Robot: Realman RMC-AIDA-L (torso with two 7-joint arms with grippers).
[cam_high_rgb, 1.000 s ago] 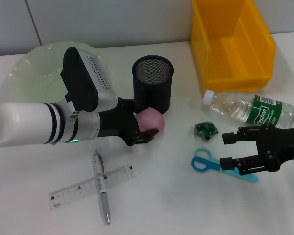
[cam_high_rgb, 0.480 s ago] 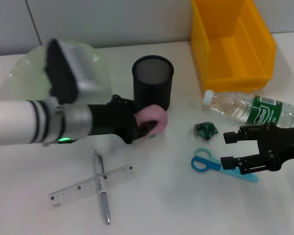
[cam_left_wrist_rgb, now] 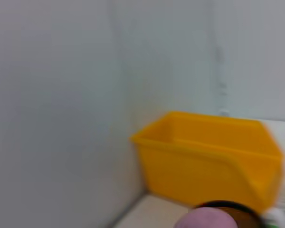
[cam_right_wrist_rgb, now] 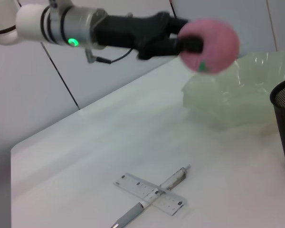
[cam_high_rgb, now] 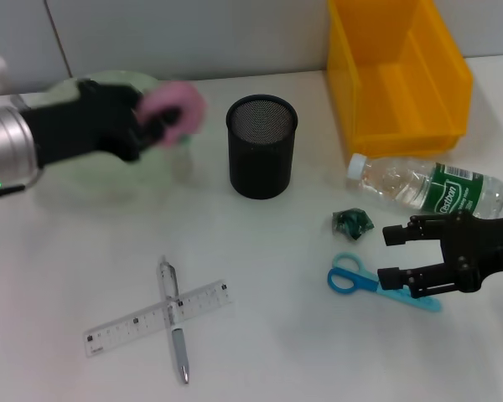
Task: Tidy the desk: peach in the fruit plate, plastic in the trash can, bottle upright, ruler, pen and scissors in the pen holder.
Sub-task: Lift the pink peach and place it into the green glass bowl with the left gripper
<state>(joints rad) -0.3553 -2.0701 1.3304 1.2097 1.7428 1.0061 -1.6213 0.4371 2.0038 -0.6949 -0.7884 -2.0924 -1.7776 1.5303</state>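
— Which step is going on?
— The left claw (cam_high_rgb: 155, 126) is gripping the peach (cam_high_rgb: 174, 110), holding it in the air over the plate's (cam_high_rgb: 67, 96) near edge.
— And next?
— Probably lowering it over the plate's middle, then letting go. The right claw (cam_high_rgb: 391, 255) is waiting, spread wide, over the scissors (cam_high_rgb: 352, 279) on the bench (cam_high_rgb: 302, 352).

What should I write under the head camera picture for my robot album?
Left tool carries the peach above the green plate while the right tool waits open by the scissors.

The left tool (cam_high_rgb: 155, 126) holds the peach (cam_high_rgb: 173, 111) above the fruit plate (cam_high_rgb: 84, 172).
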